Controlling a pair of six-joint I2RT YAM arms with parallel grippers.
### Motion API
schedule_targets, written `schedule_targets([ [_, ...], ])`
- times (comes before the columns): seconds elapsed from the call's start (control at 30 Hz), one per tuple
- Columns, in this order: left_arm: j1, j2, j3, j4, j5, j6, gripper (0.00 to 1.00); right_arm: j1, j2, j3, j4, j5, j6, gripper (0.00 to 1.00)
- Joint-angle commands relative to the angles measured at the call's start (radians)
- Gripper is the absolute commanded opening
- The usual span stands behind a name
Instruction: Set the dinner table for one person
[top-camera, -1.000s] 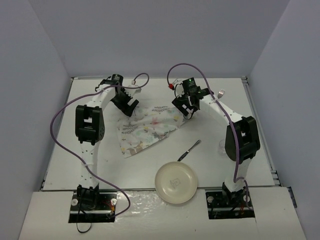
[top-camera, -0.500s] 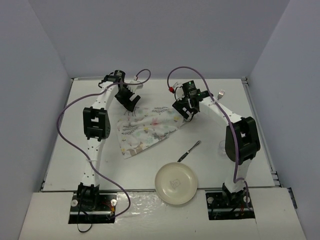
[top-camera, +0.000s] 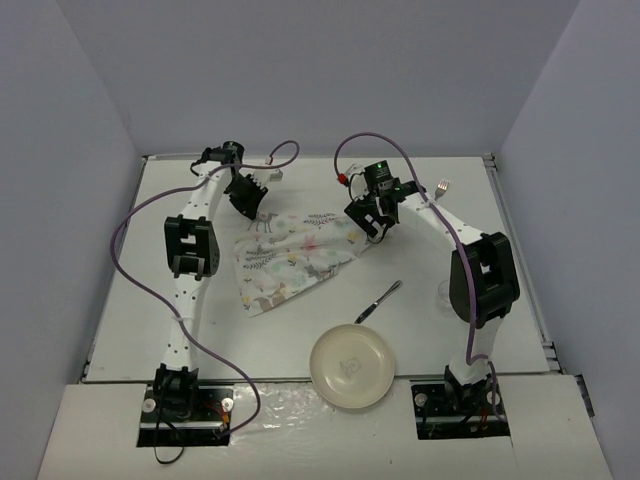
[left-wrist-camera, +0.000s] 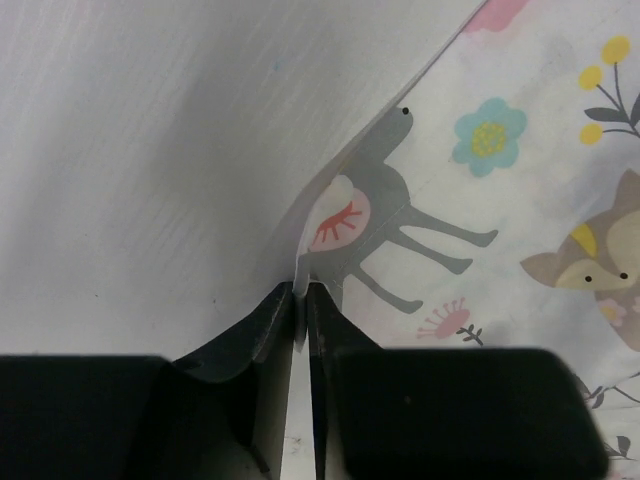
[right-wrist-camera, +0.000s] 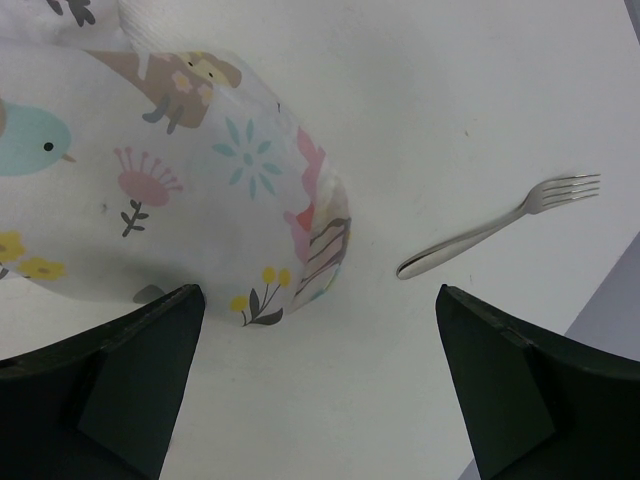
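Under both arms: dinner table (top-camera: 130, 300) fills the floor of the view, white and flat | placemat (top-camera: 295, 255) lies rumpled at far centre | left gripper (left-wrist-camera: 300, 300) jaws narrow, pinching placemat's far-left corner | right gripper (right-wrist-camera: 318, 300) jaws wide above the opposite corner, holding nothing | fork (right-wrist-camera: 500, 225) just beyond | plate (top-camera: 352, 367) at near edge

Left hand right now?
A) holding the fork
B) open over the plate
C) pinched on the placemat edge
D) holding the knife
C: the left wrist view shows the left hand closed on a lifted edge of the placemat, right by the deer print, with no cutlery or plate near it.
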Motion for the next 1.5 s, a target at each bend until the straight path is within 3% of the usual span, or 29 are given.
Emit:
schedule_targets([
  [0.0,0.024,-0.020,-0.097,-0.060,0.026,-0.005,0.02,0.005,0.004,0.041,0.033,0.017,0.003,0.99],
  [0.17,0.058,-0.108,-0.169,0.081,0.014,-0.094,0.00,0.005,-0.003,0.040,0.033,0.024,0.005,0.99],
  [0.37,0.075,-0.354,-0.392,0.321,-0.031,-0.181,0.00,-0.022,-0.004,0.048,0.041,0.063,0.028,1.00],
  [0.53,0.073,-0.504,-0.521,0.425,-0.075,-0.215,0.00,-0.058,0.019,0.089,0.041,0.058,0.081,1.00],
  [0.73,0.053,-0.644,-0.469,0.411,-0.116,-0.241,0.00,-0.056,-0.019,0.080,0.042,0.015,0.083,1.00],
  [0.9,0.001,-0.688,-0.325,0.249,-0.074,-0.202,0.00,-0.045,0.002,0.102,0.038,-0.070,0.103,1.00],
  [1.0,-0.034,-0.734,-0.334,0.170,-0.008,-0.156,0.00,-0.007,0.007,0.141,-0.004,-0.190,0.089,0.99],
  [1.07,-0.053,-0.806,-0.383,0.134,0.031,-0.130,0.00,0.014,0.006,0.168,-0.034,-0.279,0.074,0.99],
  [1.17,-0.088,-0.931,-0.603,0.158,0.046,-0.097,0.00,0.067,0.021,0.237,-0.070,-0.385,0.043,0.99],
  [1.3,-0.101,-1.107,-0.814,0.238,0.005,-0.088,0.00,0.090,0.103,0.324,-0.103,-0.425,0.024,0.99],
  [1.47,-0.099,-1.208,-0.935,0.256,-0.012,-0.088,0.00,0.122,0.195,0.453,-0.114,-0.517,-0.013,0.99],
])
